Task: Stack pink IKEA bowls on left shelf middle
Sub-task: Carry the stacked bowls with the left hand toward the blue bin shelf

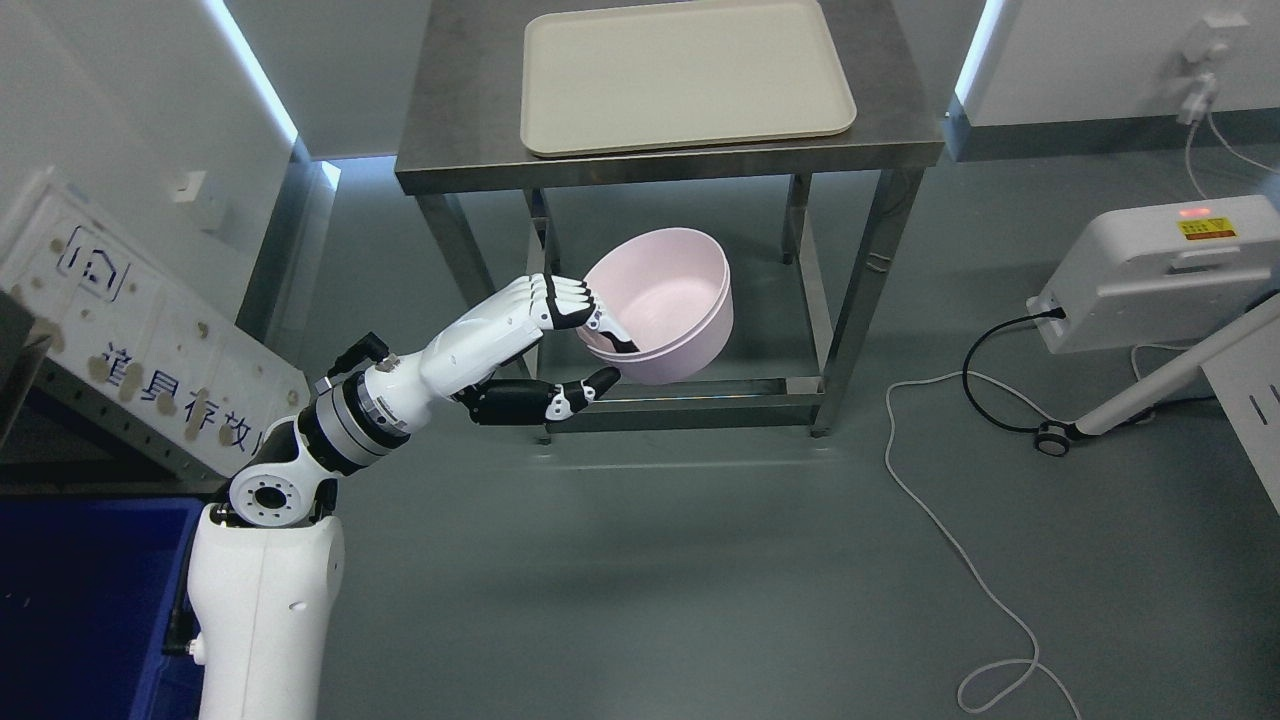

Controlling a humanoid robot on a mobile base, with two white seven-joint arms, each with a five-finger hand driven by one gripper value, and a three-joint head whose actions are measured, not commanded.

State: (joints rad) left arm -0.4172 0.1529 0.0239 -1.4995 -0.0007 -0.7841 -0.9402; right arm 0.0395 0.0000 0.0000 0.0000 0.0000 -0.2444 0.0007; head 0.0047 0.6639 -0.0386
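Note:
Two pink bowls (665, 305), nested one inside the other, hang tilted in the air in front of the steel table's lower frame. My left hand (590, 340) is shut on their near rim: the white fingers (555, 298) curl over the edge into the bowl and the black thumb (585, 388) presses underneath. The left arm reaches up from the lower left corner. My right arm does not show.
A steel table (470, 120) stands at the back with a beige tray (685, 75) on top. A white sign board (120, 330) leans at the left above a blue bin (80, 580). A white device (1160, 270) and loose cables (960, 550) lie at the right.

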